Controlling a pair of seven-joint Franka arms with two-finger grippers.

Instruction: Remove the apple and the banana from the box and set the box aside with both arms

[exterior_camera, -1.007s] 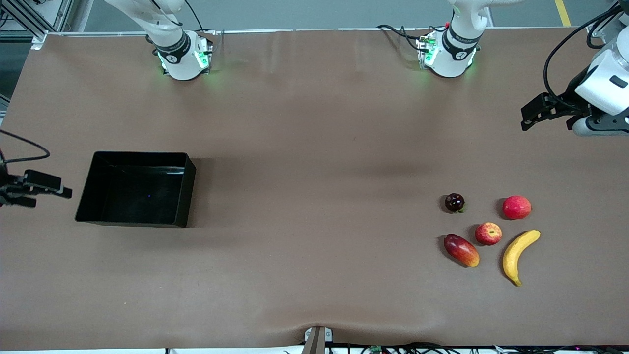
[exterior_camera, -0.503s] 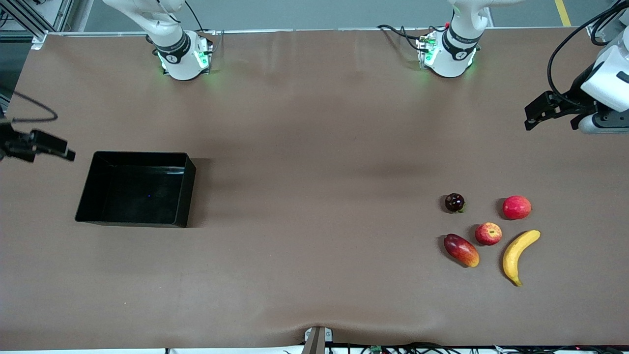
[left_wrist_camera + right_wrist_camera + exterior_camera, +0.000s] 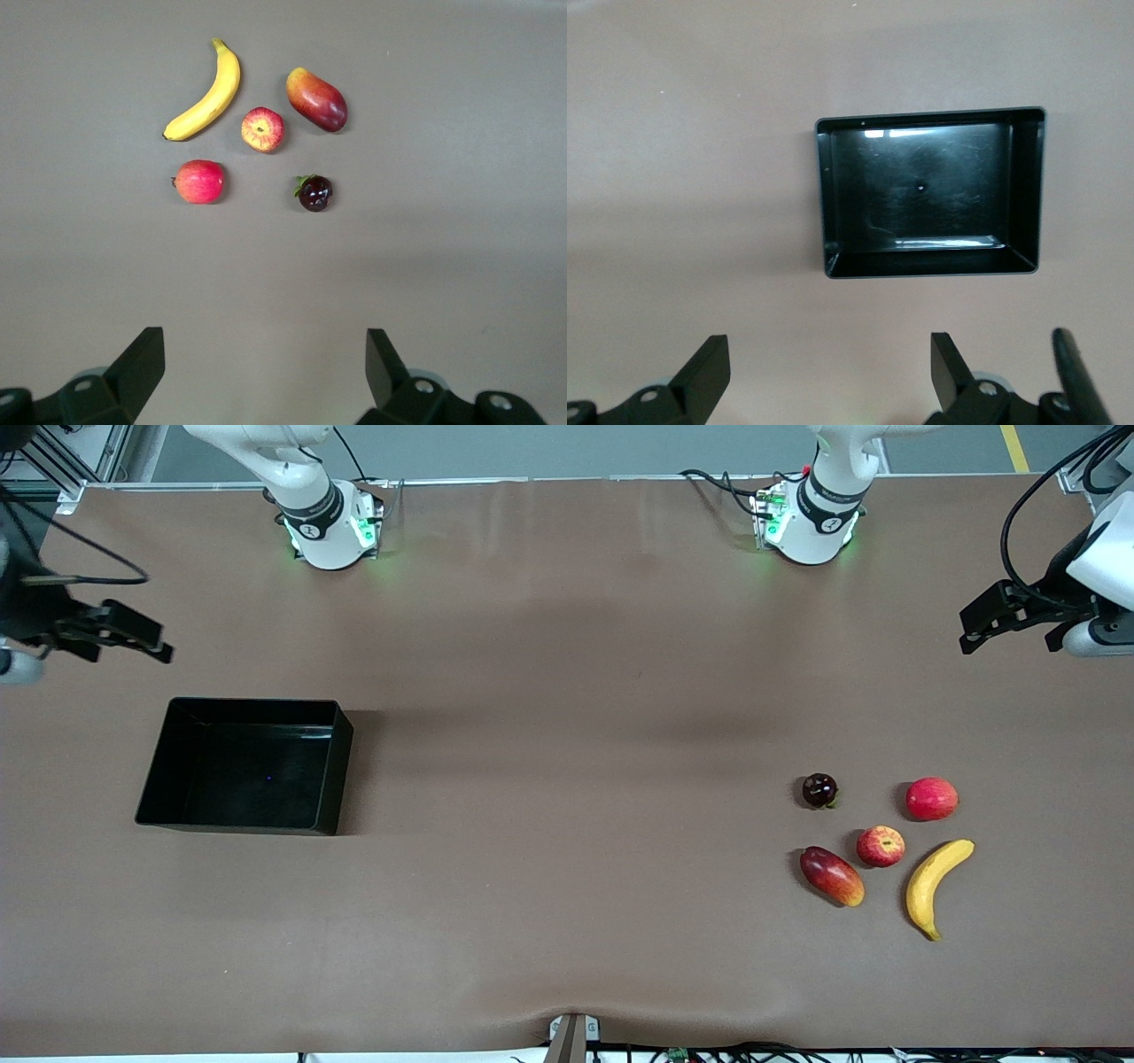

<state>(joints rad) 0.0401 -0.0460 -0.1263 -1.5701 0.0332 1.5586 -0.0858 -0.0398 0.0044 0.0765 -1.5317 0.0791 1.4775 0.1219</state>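
Brown tabletop [image 3: 567, 691] everywhere, and on it the black box [image 3: 244, 766] sits empty toward the right arm's end, nothing inside as the right wrist view shows. Both arms are up in the air: the right gripper [image 3: 133, 638] hangs over bare table just by the box, fingers spread wide and holding nothing; the left gripper [image 3: 997, 615] hangs over the table at the left arm's end, jaws apart too and empty. Down to the fruit, well apart from the box: the banana [image 3: 935, 886] lies nearest the front camera, the apple [image 3: 881, 846] just beside it, among three other fruits. By my reading the job looks done: fruit out, box set aside, nothing left.
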